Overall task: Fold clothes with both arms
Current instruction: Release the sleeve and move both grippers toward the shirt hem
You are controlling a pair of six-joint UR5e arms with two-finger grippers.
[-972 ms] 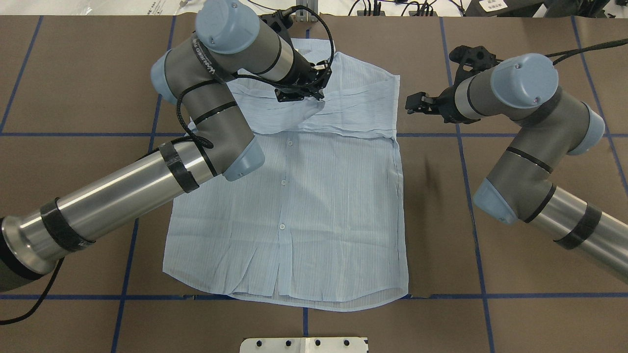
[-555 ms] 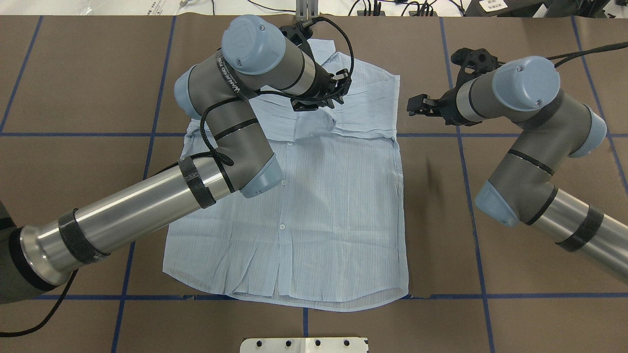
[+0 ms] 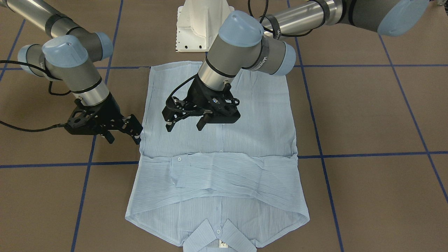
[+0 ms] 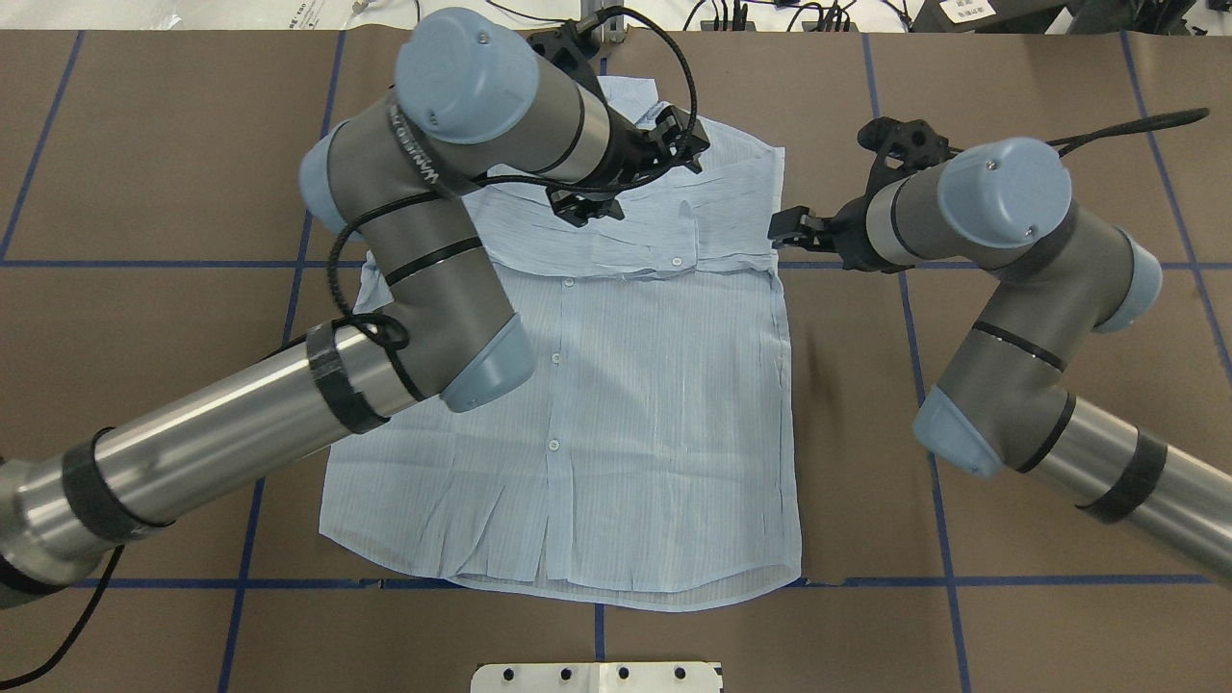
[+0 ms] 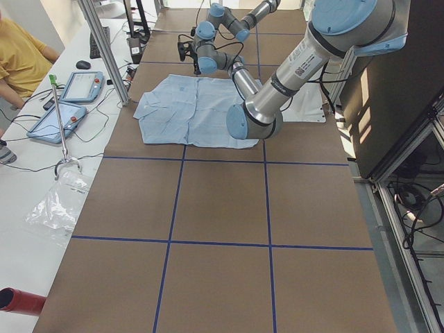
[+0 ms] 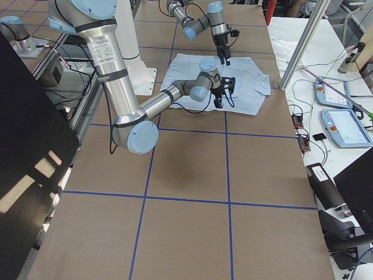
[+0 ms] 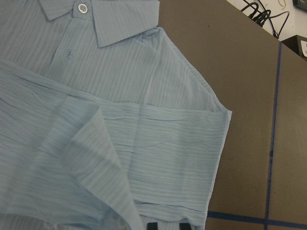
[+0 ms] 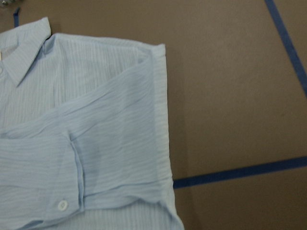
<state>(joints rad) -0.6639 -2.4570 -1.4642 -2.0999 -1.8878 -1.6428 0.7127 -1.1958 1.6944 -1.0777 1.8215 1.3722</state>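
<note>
The pale-blue striped shirt [image 3: 259, 115] [image 4: 635, 404] lies flat and face up, with its collar [image 3: 217, 232] at the far side. Both sleeves are folded across the chest [image 4: 674, 231]. My left gripper [image 3: 184, 127] [image 4: 681, 146] hovers open above the shirt and holds nothing. Its wrist view shows the collar [image 7: 120, 19], the folded sleeve and the shirt's corner. My right gripper [image 3: 123, 139] [image 4: 778, 231] is open at the shirt's right edge, beside the fold line. Its wrist view shows a buttoned cuff [image 8: 62, 205] and the shoulder corner.
The brown table covering [image 4: 1011, 77] is marked with blue tape lines [image 4: 905, 289]. The white pedestal base [image 3: 203, 31] stands at the robot's side. Beyond the far edge runs a white bench with tablets [image 5: 80, 87], a metal pole [image 5: 104, 48] and a person [image 5: 21, 55].
The left gripper, which was holding the sleeve up, has swung right and risen. The sleeve now lies flat across the chest. The right gripper has moved in to the shirt's edge.
</note>
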